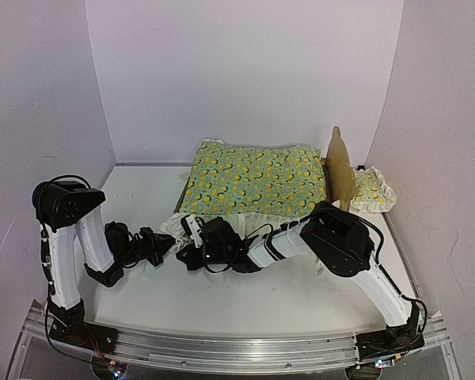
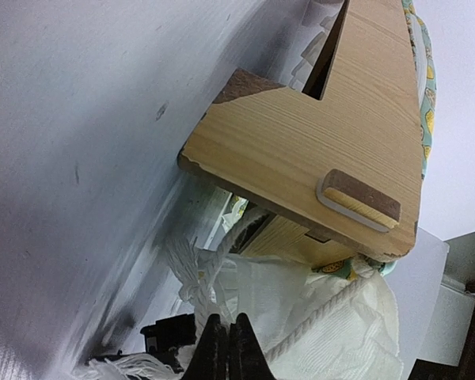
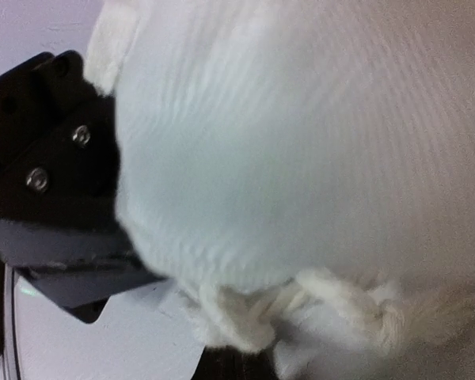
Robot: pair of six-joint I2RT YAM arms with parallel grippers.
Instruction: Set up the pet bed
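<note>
The pet bed [image 1: 340, 170] stands at the back, its tall headboard on the right and its plywood foot end [image 2: 301, 134] close up in the left wrist view. A lemon-print blanket [image 1: 253, 180] covers it and hides the mattress pad. The blanket's white ruffled edge [image 1: 176, 224] spills off the front left corner. My left gripper [image 1: 168, 244] [image 2: 228, 348] is shut, and twisted white cord [image 2: 191, 273] runs down into its tips. My right gripper [image 1: 191, 231] [image 3: 237, 366] is shut on the same white edge [image 3: 301, 158], which nearly fills its view.
A small matching ruffled pillow [image 1: 370, 190] lies on the table right of the headboard. White walls close in the back and both sides. The aluminium rail [image 1: 237, 348] with the arm bases runs along the near edge. Both arms reach inward, grippers close together.
</note>
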